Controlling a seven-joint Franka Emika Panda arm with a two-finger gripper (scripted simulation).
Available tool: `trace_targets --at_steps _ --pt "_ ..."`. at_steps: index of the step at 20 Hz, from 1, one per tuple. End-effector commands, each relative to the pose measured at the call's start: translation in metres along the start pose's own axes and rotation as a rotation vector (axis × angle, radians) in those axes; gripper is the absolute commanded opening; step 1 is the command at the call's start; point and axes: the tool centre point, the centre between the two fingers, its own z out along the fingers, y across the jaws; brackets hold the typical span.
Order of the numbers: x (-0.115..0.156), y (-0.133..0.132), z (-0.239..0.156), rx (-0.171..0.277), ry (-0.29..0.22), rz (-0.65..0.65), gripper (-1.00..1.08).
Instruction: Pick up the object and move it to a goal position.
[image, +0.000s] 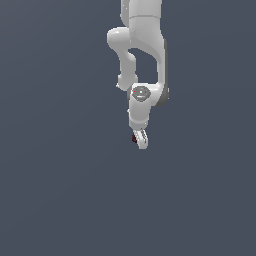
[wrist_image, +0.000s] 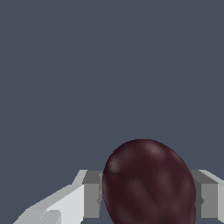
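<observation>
The object (wrist_image: 148, 183) is a dark red, roughly round ball with faint darker streaks. It fills the gap between my two grey finger pads (wrist_image: 92, 194) in the wrist view, touching both. In the exterior view only a sliver of the object (image: 134, 138) peeks out beside the white fingers. My gripper (image: 140, 140) hangs from the white arm near the picture's middle, shut on the object. No surface shows under it.
Plain grey-blue background fills both views. The white arm (image: 142, 45) comes down from the exterior view's top. Nothing else shows.
</observation>
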Motion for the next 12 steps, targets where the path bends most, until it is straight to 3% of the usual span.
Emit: trace_targets --at_steps 1,12 --pt "0.013 -0.002 -0.006 0.001 0.0 0.002 -1.0" --pt "0.109 -0.019 -0.054 0.001 0.001 0.002 -1.0"
